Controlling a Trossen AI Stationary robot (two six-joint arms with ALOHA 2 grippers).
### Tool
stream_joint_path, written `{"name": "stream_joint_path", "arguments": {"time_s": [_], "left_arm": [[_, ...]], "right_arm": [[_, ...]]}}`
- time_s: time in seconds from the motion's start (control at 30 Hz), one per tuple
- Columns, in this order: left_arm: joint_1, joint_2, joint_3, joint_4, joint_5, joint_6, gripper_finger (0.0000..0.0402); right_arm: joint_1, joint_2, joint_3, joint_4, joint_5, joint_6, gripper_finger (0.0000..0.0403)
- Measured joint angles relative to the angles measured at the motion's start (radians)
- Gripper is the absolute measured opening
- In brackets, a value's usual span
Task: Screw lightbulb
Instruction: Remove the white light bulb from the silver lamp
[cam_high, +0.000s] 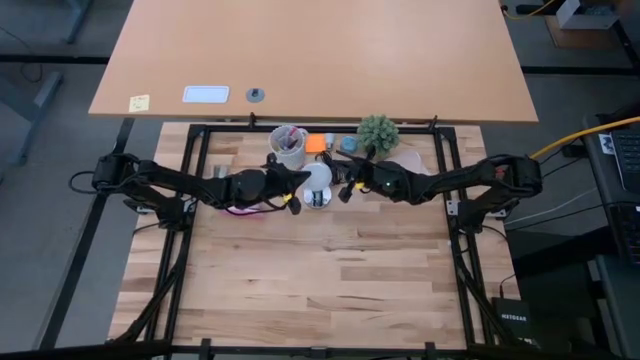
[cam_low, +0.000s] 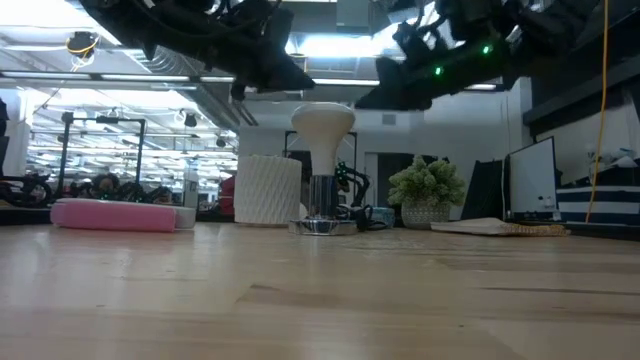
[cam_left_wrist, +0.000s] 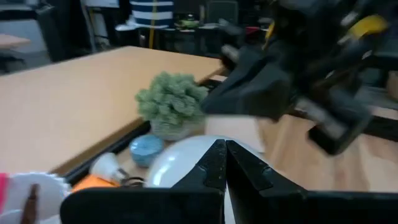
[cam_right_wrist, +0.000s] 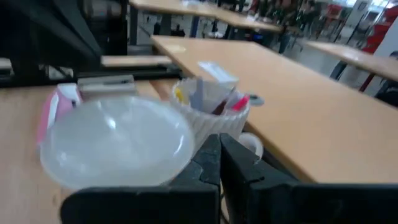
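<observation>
The white frosted lightbulb (cam_high: 318, 176) stands upright on its silver screw base (cam_low: 320, 192) in a silvery round fitting (cam_low: 320, 226) at the far middle of the wooden table. My left gripper (cam_high: 293, 186) is shut, just left of the bulb. My right gripper (cam_high: 346, 185) is shut, just right of it. In the low view the left gripper hangs above the bulb's top (cam_low: 322, 118) with a gap, and the right one's tip is level with the top. The bulb shows behind my left fingers (cam_left_wrist: 177, 158) and beside my right fingers (cam_right_wrist: 118, 143).
A white ribbed cup of pens (cam_high: 289, 147), an orange thing (cam_high: 316, 143), a small blue round thing (cam_high: 347, 144) and a small potted plant (cam_high: 378, 131) stand behind the bulb. A pink thing (cam_low: 115, 215) lies to the left. The near half of the table (cam_high: 320, 290) is bare wood.
</observation>
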Motion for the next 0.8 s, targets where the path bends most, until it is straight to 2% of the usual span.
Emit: {"name": "stream_joint_path", "arguments": {"time_s": [0.13,0.23,0.4,0.53,0.8], "left_arm": [[0.016,0.0,0.0,0.002,-0.05,0.022,0.0001],[0.034,0.0,0.0,0.003,-0.057,0.017,0.0001],[0.085,0.0,0.0,-0.008,-0.059,-0.006,0.0001],[0.116,0.0,0.001,-0.053,-0.061,-0.028,0.0001],[0.124,-0.001,0.001,-0.14,-0.017,-0.067,0.0001]], "right_arm": [[0.04,-0.08,0.0,-0.03,0.002,-0.007,0.0003],[0.094,-0.126,0.0,-0.077,-0.046,0.025,0.0003],[0.183,-0.129,0.0,-0.118,-0.127,0.066,0.0003],[0.222,-0.097,-0.001,-0.112,-0.078,0.064,0.0003],[0.211,0.003,-0.002,-0.061,0.001,0.059,0.0003]]}}
